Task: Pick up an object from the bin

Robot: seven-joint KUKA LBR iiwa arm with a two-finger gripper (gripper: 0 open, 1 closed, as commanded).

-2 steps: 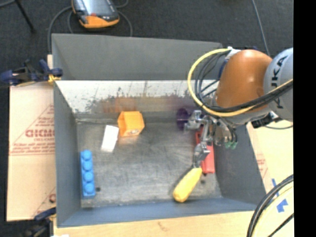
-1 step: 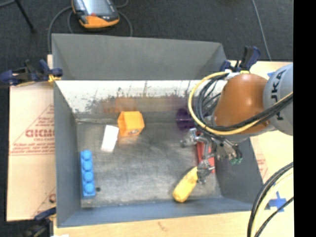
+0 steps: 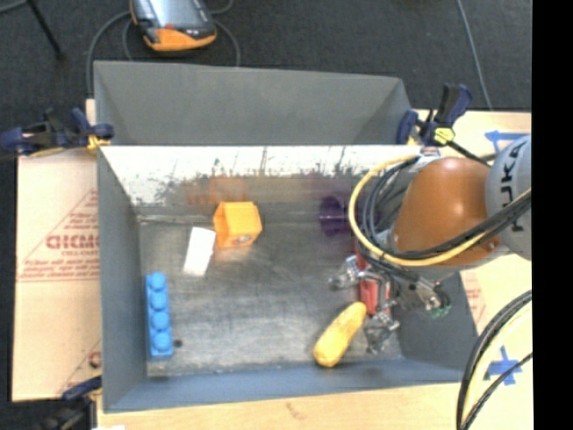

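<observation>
Bin [image 3: 116, 240] holds orange cube [image 3: 237, 223], blue brick [image 3: 159, 315], yellow toy [image 3: 339, 334] beside end effector [image 3: 369, 305], grip unclear.

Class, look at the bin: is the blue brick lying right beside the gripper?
No, the blue brick lies by the left wall of the bin, while the gripper hangs at the right, next to the yellow toy.

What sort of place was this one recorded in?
Probably a robotics lab's bin-picking station: a cabled robot arm over a grey metal bin holding a blue toy brick, a handheld device on the floor.
</observation>
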